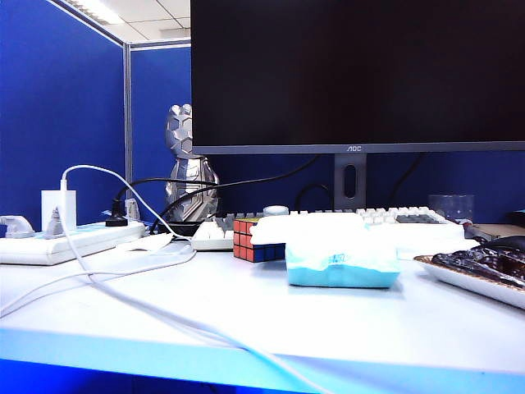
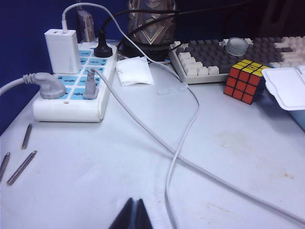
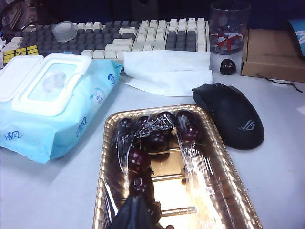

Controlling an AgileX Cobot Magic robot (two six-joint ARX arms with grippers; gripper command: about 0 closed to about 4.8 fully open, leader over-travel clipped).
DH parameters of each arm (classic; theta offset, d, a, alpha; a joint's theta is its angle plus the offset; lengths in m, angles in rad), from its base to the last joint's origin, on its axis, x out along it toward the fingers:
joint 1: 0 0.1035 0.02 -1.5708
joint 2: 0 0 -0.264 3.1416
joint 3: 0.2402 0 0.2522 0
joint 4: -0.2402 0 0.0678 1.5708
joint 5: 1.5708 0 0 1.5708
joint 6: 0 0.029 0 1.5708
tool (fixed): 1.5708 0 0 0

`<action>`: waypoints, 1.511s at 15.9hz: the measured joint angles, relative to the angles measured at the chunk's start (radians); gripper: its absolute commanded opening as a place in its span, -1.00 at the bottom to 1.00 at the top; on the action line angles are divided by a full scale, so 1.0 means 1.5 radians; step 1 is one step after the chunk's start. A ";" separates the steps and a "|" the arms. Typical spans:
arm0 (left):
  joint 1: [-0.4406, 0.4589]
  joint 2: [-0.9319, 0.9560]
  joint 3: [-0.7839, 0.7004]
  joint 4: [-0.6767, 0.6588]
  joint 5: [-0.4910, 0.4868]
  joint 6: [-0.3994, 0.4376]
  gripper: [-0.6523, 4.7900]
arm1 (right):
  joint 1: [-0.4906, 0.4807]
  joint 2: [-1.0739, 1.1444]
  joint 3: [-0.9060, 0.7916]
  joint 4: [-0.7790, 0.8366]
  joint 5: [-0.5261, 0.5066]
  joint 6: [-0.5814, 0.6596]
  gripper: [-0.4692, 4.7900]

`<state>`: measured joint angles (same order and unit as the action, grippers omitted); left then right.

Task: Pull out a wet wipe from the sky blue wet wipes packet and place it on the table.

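The sky blue wet wipes packet (image 3: 71,121) lies on the table (image 3: 57,191) in front of the keyboard, its white lid (image 3: 16,76) flipped open. In the exterior view the packet (image 1: 343,271) sits mid-table. A limp white wet wipe (image 3: 167,71) lies folded on the table between the packet and the mouse. My right gripper (image 3: 136,206) is shut and empty, hovering over the fruit tray, well short of the packet. My left gripper (image 2: 135,210) is shut and empty over bare table near the cables, and the packet's lid (image 2: 286,88) shows at that view's edge.
A Rubik's cube (image 2: 245,81) stands beside the packet. The keyboard (image 3: 143,33), black mouse (image 3: 233,114), gold tray of dark fruit (image 3: 190,181), glass (image 3: 228,24) and cardboard box (image 3: 271,52) surround it. A power strip (image 2: 71,90), white cables (image 2: 181,138), paper scrap (image 2: 133,71) and metal rods (image 2: 21,167) lie left.
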<state>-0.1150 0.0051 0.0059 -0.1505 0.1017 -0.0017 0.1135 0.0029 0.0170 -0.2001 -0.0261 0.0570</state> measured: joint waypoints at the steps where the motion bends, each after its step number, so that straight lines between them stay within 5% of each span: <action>1: 0.000 0.000 0.000 0.000 0.000 0.000 -0.77 | 0.000 0.000 0.000 0.000 0.000 0.000 -0.82; 12: 0.000 0.000 0.000 0.000 0.000 0.000 -0.77 | 0.000 0.000 0.001 -0.001 -0.001 0.035 -0.82; 16: 0.000 0.000 0.000 0.000 0.000 0.000 -0.77 | 0.002 0.029 0.108 0.029 -0.010 0.083 -0.83; 20: 0.000 0.000 0.000 0.000 0.000 0.000 -0.77 | 0.012 0.255 0.271 0.055 -0.022 0.102 -0.83; 24: 0.000 0.000 0.000 0.000 0.000 0.000 -0.77 | 0.082 0.529 0.456 0.066 -0.119 0.109 -0.83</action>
<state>-0.1150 0.0048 0.0059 -0.1501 0.1020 -0.0017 0.2371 0.7959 0.7013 -0.1005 -0.2043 0.2199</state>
